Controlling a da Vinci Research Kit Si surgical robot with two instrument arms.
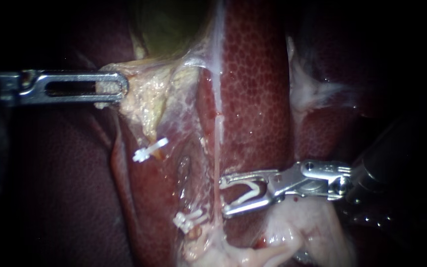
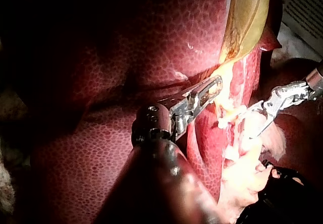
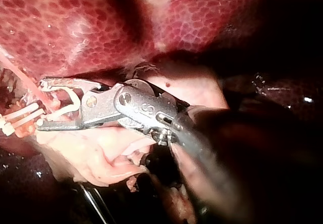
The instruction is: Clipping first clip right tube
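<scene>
With the left instrument (image 1: 121,88) clamped on pale gallbladder (image 1: 169,24) tissue, the right instrument (image 1: 223,198), jaws spread yet cradling an unclosed white clip (image 1: 247,190), meets the right tube (image 1: 218,131) at its tips (barely inside), so advance until both legs straddle it before squeezing.

Endoscope: close, facing the liver (image 1: 258,74) squarely. Left wrist: behind left instrument (image 2: 218,82), looking along it toward gallbladder (image 2: 247,12). Right wrist: close behind right instrument (image 3: 42,105), jaws carrying a clip (image 3: 75,100). All 3 show the right instrument's jaws.
</scene>
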